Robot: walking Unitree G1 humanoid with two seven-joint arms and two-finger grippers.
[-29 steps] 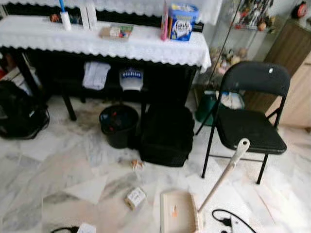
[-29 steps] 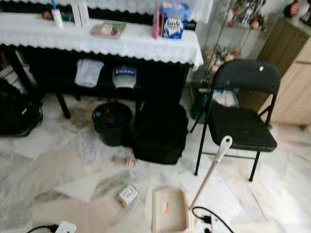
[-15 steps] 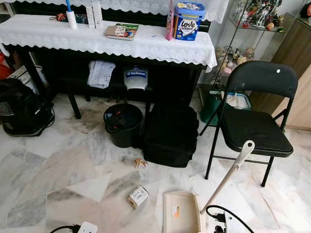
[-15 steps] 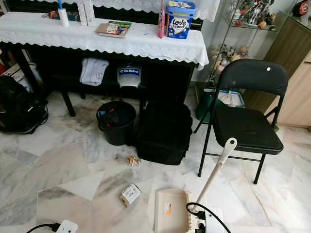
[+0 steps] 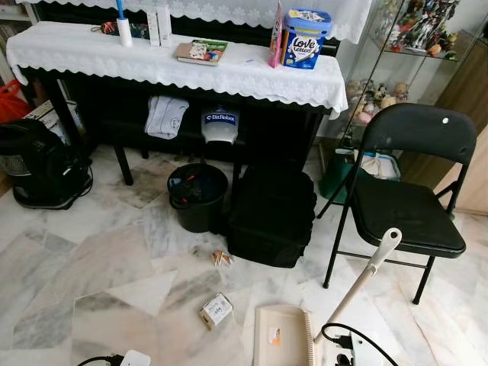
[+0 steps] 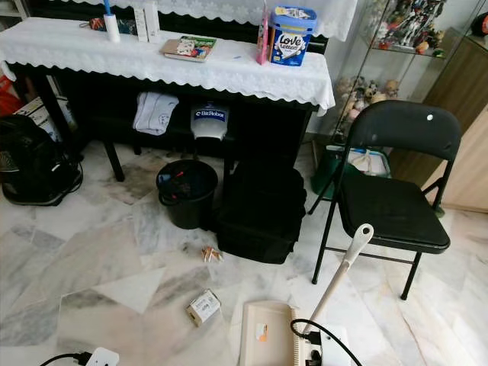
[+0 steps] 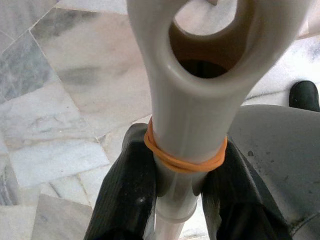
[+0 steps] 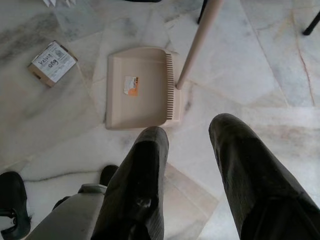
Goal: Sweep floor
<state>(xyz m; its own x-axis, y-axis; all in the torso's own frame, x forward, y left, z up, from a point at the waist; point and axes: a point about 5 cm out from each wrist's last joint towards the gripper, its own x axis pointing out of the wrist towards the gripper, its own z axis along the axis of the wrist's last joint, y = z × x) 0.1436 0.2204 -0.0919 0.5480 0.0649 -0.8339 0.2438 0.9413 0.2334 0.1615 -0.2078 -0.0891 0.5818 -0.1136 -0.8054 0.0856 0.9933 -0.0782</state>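
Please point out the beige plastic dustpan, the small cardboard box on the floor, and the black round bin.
Beige plastic dustpan [image 8: 137,87], right wrist view, flat pan middle.
Small cardboard box [image 5: 216,309], left eye view, top face.
Black round bin [image 6: 186,202], right eye view, front wall.

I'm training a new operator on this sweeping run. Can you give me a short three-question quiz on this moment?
1. True or false: the left gripper is shut on the beige handle.
2. What lies on the floor beside the dustpan: A) small box, B) shoe, C) cup?
3. Fill in: the right gripper is ____, holding nothing.

Key: 1 true; 2 A; 3 open.
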